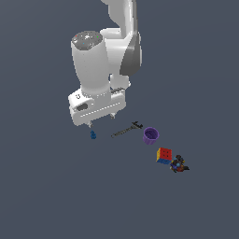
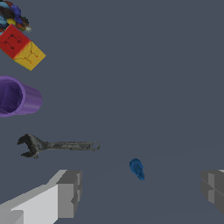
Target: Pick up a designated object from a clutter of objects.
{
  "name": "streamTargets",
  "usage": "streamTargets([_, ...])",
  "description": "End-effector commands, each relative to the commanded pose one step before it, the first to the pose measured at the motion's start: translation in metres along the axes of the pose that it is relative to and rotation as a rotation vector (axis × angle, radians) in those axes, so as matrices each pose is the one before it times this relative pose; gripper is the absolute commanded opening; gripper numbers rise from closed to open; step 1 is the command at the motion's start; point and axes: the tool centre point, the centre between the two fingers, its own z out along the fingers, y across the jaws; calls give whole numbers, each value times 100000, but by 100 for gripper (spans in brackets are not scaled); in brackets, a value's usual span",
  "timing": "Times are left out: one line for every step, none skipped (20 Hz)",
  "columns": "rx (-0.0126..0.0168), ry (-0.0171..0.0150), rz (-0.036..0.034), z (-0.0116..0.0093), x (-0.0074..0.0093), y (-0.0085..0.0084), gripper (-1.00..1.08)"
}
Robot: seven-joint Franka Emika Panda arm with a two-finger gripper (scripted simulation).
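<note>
The designated object, a tiny bright-blue knobbly piece (image 1: 93,135), lies on the dark grey floor at the exterior view's left end of the clutter. My gripper (image 1: 101,120) hangs just above it, open and empty, fingers pointing down. In the wrist view the blue piece (image 2: 137,169) lies between the two grey fingers, nearer the middle, and the gripper (image 2: 140,190) holds nothing. The rest of the clutter runs off toward the exterior view's right.
A thin dark grey wrench-like tool (image 1: 126,130) (image 2: 57,145) lies close beside the blue piece. Beyond it stand a purple cup (image 1: 151,135) (image 2: 17,97), a red-yellow-blue cube (image 1: 164,155) (image 2: 21,48) and a dark multicoloured toy (image 1: 178,164) (image 2: 13,15).
</note>
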Motion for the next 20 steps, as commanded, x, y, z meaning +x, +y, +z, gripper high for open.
streamTargets([-33,-294,-5452,1113,-591,523,100])
streamTargets([9,-119,-2123,438,-251,183,100])
streamTargets([15,-116,-2125,437,-257,172,100])
streamTargets([21,-113,-2126,436,-263,161,100])
streamTargets([27,-110,-2129,434,-269,150,100])
streamTargets([33,-106,-2130,433,-274,139,100])
streamTargets([38,-102,-2131,431,-279,128,100])
streamTargets([44,-98,-2132,430,-284,117,100])
streamTargets([49,-94,-2135,428,-288,105,100])
streamTargets([54,-89,-2136,427,-292,94,100])
streamTargets([59,-84,-2136,425,-295,82,100])
streamTargets([63,-79,-2138,423,-298,70,100])
streamTargets([68,-74,-2141,421,-299,58,100])
streamTargets([72,-68,-2139,420,-302,47,100])
streamTargets([76,-63,-2143,418,-303,34,100])
streamTargets([79,-57,-2143,416,-304,22,100])
streamTargets([83,-51,-2144,414,-305,10,100])
streamTargets([86,-45,-2145,412,-305,-2,100])
streamTargets([89,-38,-2145,410,-304,-14,100])
streamTargets([90,-31,-2113,401,-299,-26,100])
